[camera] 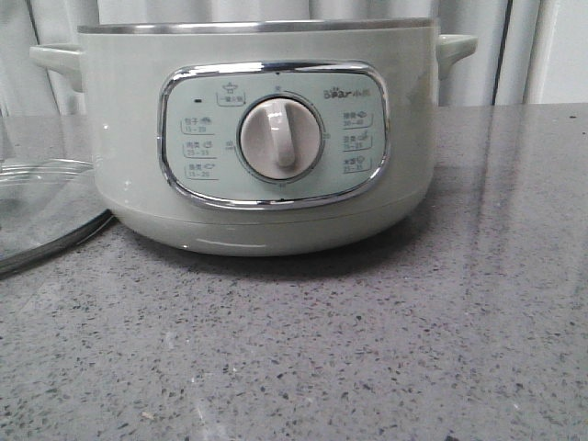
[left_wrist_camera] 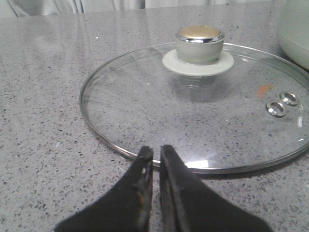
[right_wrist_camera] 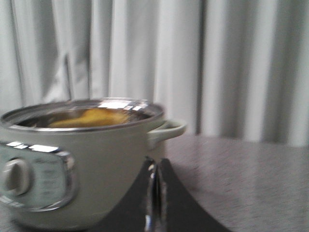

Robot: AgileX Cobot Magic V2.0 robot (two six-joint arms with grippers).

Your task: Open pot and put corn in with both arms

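Currently we see the pot standing open on the grey speckled counter, steel rim bare, cream dial centred in the chrome-framed control panel facing the front camera. It is upright, and one side handle sticks out on each side of it.

The glass lid is off the pot and lies flat on the counter just beside the pot's left flank. In the front view its edge nearly reaches the pot's base; we cannot tell whether they touch. Its knob points up, and two small steel vents sit near the lid's rim on the pot side.

Left gripper: jaws drawn almost together, a thin slit between them, nothing held. Its tips sit over the lid's rim on the side away from the pot; contact with the glass is unclear.

Right gripper: jaws pressed nearly together, nothing between them. It is held back in front of the pot, toward the pot's right side.

The corn shows in the right wrist view as a blurred yellow shape inside the pot, just under the rim. Kernel detail is too blurred to make out.

White curtains hang behind the pot.
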